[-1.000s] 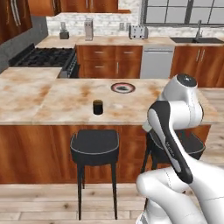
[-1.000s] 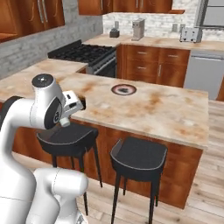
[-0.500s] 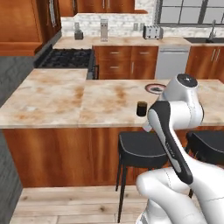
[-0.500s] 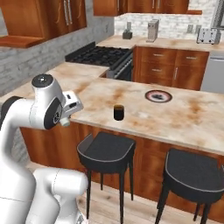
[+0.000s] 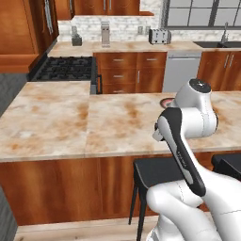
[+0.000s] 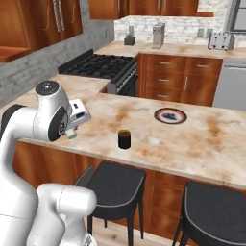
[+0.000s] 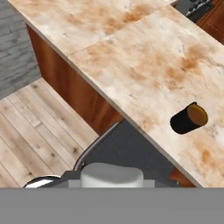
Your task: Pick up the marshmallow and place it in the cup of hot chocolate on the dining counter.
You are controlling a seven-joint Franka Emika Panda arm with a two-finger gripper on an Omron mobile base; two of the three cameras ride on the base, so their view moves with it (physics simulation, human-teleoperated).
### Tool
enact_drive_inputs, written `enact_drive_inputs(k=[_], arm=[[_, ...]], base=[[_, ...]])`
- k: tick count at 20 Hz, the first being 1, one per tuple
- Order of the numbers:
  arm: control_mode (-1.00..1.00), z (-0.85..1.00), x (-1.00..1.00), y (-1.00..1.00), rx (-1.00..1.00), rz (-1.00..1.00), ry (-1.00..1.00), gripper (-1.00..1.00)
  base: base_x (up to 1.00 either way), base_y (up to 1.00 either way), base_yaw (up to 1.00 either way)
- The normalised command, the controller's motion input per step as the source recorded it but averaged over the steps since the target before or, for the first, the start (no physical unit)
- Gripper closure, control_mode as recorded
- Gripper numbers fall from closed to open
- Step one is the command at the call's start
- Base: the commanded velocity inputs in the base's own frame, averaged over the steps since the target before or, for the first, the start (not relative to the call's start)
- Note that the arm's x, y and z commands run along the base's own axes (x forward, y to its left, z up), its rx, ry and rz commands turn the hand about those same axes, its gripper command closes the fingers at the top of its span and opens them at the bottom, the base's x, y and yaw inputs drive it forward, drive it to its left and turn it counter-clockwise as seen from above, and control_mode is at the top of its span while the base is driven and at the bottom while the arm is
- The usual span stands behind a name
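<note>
The light is even and bright in all views, without glare; the beige-orange marbled stone counter top [image 6: 202, 139] appears slightly soft.

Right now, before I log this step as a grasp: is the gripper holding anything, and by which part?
Yes. The gripper is shut on the marshmallow, a white cylinder; the contact points fall below the frame, so the exact place of the hold cannot be told.

It was a home kitchen. A stove [image 6: 98, 66], toaster [image 5: 159, 36] and sink [image 5: 220, 44] lined the wall counter [image 5: 127, 46]. Stools [image 6: 114, 184] stood at the island [image 6: 202, 144].
</note>
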Motion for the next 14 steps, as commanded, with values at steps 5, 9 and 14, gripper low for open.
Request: enact_drive_inputs(k=[5, 9, 14], arm=[[1.0, 0.0, 0.0, 0.0, 0.0, 0.0, 0.0, 1.0], [-1.0, -0.07, 0.13, -0.01, 0.0, -0.06, 0.02, 1.0], [-1.0, -0.13, 0.59, -0.02, 0.0, -0.16, 0.09, 1.0]], base=[[0.34, -0.08, -0.1], [0.0, 0.0, -0.02], [0.0, 0.0, 0.0]])
